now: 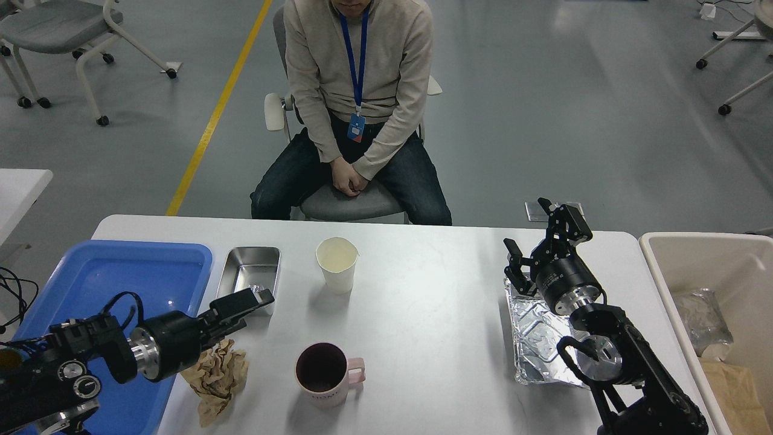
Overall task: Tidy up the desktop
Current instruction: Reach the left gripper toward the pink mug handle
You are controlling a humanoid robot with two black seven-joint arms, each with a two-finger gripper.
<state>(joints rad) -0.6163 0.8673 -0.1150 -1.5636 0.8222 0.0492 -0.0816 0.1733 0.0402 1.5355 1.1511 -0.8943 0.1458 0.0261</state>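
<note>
The white desktop point(435, 302) carries a crumpled brown paper point(220, 377), a pink mug point(323, 371), a white paper cup point(336, 263), a small steel tray point(247, 272) and a crumpled foil tray point(534, 338). My left gripper point(241, 308) reaches in from the lower left. It hangs over the steel tray's near edge, just above the brown paper, and looks open and empty. My right gripper point(538, 232) is open and empty above the far end of the foil tray.
A blue plastic tray point(139, 272) lies at the desktop's left end. A beige bin point(712, 260) with rubbish stands off the right end. A person point(356, 90) sits on a chair just behind the desktop. A small white table corner point(21, 187) is at far left.
</note>
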